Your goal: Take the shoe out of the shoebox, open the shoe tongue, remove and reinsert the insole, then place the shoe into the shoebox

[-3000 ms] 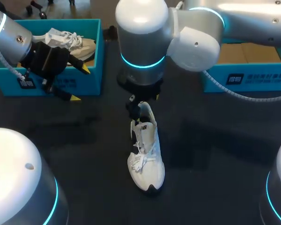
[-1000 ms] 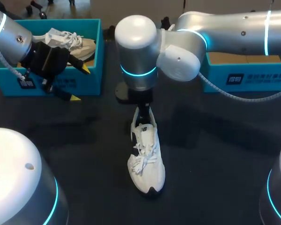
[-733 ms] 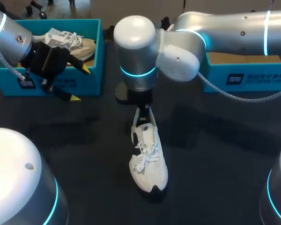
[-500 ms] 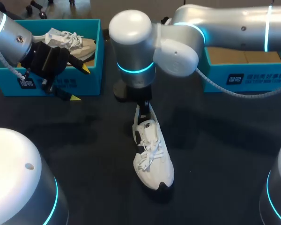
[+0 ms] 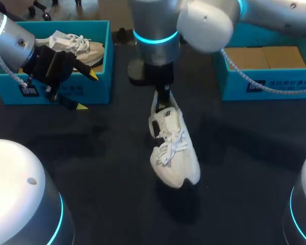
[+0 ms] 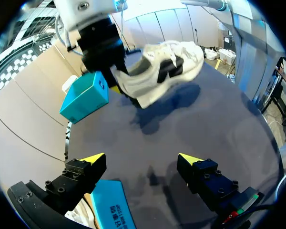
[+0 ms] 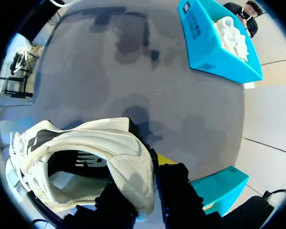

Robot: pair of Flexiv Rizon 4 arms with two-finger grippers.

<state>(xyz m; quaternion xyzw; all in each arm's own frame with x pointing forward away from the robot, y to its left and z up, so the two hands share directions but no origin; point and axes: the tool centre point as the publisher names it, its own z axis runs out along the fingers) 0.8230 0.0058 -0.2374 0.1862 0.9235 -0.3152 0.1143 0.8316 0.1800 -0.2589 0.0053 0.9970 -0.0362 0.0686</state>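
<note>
We have the shoe (image 5: 173,148) out of its box and lifted off the desk (image 5: 92,168), roughly level and sole down, between the left shoebox (image 5: 101,84) and the right shoebox (image 5: 285,84). Our right pincer (image 5: 163,97) pinches the heel collar. Our left pincer (image 5: 86,90) is spread, holding nothing, by the left shoebox. We cannot tell whether the tongue and insole steps are done, and we judge that boxing remains. The shoe is white and laced, with dark side patches.
</note>
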